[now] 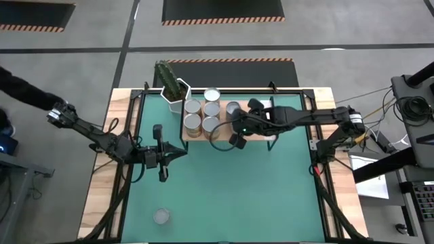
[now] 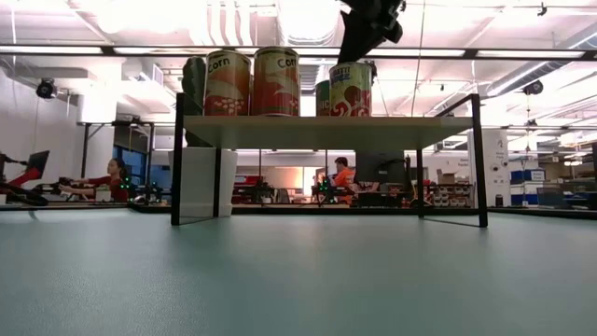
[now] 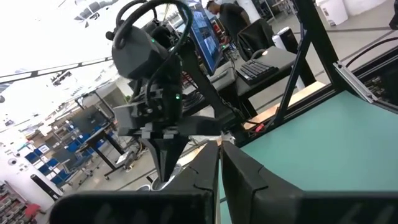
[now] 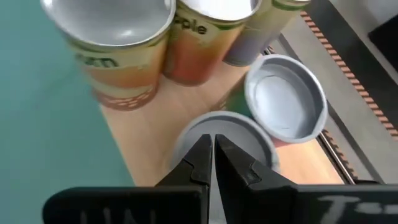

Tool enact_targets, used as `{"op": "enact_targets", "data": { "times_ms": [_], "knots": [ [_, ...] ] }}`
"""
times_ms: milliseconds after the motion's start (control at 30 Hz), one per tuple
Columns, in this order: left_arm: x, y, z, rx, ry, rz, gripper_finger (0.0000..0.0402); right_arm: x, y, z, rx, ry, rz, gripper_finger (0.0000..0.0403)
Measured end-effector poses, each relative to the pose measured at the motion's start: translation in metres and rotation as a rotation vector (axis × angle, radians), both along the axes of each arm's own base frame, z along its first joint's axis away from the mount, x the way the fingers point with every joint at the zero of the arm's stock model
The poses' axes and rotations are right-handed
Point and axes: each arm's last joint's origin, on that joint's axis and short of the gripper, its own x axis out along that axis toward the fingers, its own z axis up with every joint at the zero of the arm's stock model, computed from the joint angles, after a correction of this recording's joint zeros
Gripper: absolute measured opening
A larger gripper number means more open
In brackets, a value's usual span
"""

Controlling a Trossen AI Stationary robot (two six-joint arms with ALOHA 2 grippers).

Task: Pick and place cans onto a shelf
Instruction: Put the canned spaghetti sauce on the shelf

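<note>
Several cans stand upright on the light-wood shelf (image 1: pixel 261 137), which shows from the side in the low view (image 2: pixel 326 131). One more can (image 1: pixel 161 215) stands on the green mat near the front left. My right gripper (image 1: pixel 237 135) is shut and points down over the round top of a can (image 4: pixel 249 134) near the shelf's front edge. In the low view it (image 2: pixel 347 56) hangs just above a green-labelled can (image 2: pixel 350 91). My left gripper (image 1: pixel 182 151) is shut and empty over the mat, left of the shelf. My right gripper's shut fingertips (image 4: pixel 200 149) stand over the can's silvery top (image 4: pixel 193 134), coming from above. I cannot tell whether they touch the top or hang just clear of it. The can stands upright on the shelf.
A white pot with a green cactus (image 1: pixel 173 88) stands at the shelf's far left corner. Other cans (image 4: pixel 109 37) (image 4: pixel 286 102) crowd close round the one under my right gripper. The mat in front of the shelf is bare apart from the lone can. People sit at desks beyond the table.
</note>
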Motion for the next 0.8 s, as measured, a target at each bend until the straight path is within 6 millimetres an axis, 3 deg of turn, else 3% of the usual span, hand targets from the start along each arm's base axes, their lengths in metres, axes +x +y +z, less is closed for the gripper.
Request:
{"op": "enact_targets", "data": {
  "times_ms": [367,567,800],
  "knots": [
    [0.000,0.000,0.000,0.000,-0.001,0.000,0.0001,0.000,0.005,-0.002,0.048,0.026,0.075,0.0009],
    [0.000,0.000,0.000,-0.001,-0.001,0.000,0.0001,-0.009,0.005,0.001,-0.017,0.111,0.168,0.0009],
    [0.000,0.000,0.001,-0.001,-0.001,0.000,0.0001,-0.009,0.004,0.008,-0.036,0.069,0.174,0.0009]
  ]
}}
